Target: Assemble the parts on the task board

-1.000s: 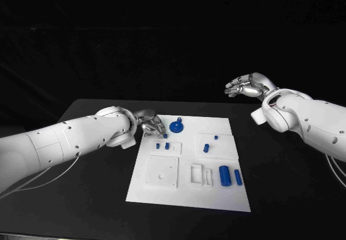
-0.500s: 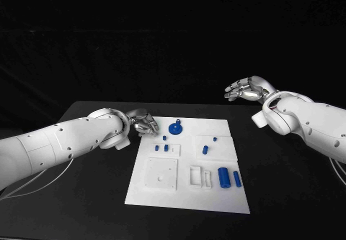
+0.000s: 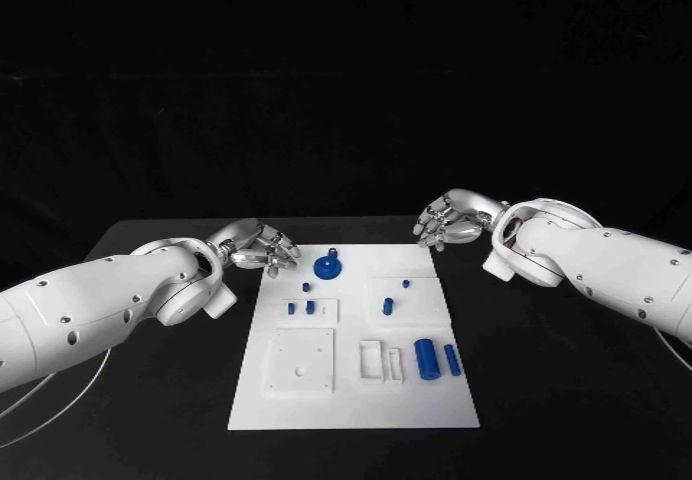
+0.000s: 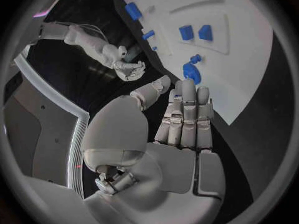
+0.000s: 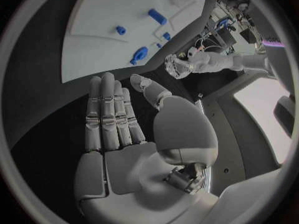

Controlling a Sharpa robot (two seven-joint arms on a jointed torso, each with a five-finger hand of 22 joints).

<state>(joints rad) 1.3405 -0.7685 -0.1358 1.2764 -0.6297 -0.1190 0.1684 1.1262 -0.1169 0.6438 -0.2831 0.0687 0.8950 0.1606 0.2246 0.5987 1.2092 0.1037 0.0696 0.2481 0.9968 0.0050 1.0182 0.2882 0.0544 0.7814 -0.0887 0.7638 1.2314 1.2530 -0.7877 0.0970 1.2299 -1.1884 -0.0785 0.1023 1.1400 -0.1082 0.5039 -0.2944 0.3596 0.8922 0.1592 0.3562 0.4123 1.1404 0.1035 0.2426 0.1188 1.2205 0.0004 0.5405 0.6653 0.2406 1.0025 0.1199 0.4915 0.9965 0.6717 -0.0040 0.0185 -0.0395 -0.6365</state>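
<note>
1. Plainly, the left hand (image 3: 260, 247) holds nothing: in its wrist view the fingers (image 4: 187, 115) lie straight and side by side, thumb a little apart, palm bare. It hangs just off the board's far left corner, near the knob part (image 3: 329, 267) but not touching it.
2. Likewise the right hand (image 3: 450, 220) is released, its fingers (image 5: 109, 115) extended and nothing in the palm. It hangs beyond the board's far right corner, apart from every part.
3. Parts lie on the board (image 3: 361, 400): the knob part at the far end; two small pegs (image 3: 299, 308) standing on a small oblong plate on the left; a peg (image 3: 387, 305) and a smaller stud (image 3: 405, 284) on the right; a thick cylinder (image 3: 426, 359) and a thin one (image 3: 453, 360) lying near the right edge, beside a white bracket (image 3: 382, 361). A white square plate (image 3: 302, 360) sits on the near left.
4. Judged from this, no part is in hand; the step is a reach or choice of the next part, and much of the assembly looks undone.
5. Next, one hand would need to come down over a part, the left nearest the knob part, and close on it. Small pegs call for a fine pinch; the cylinders may roll.
</note>
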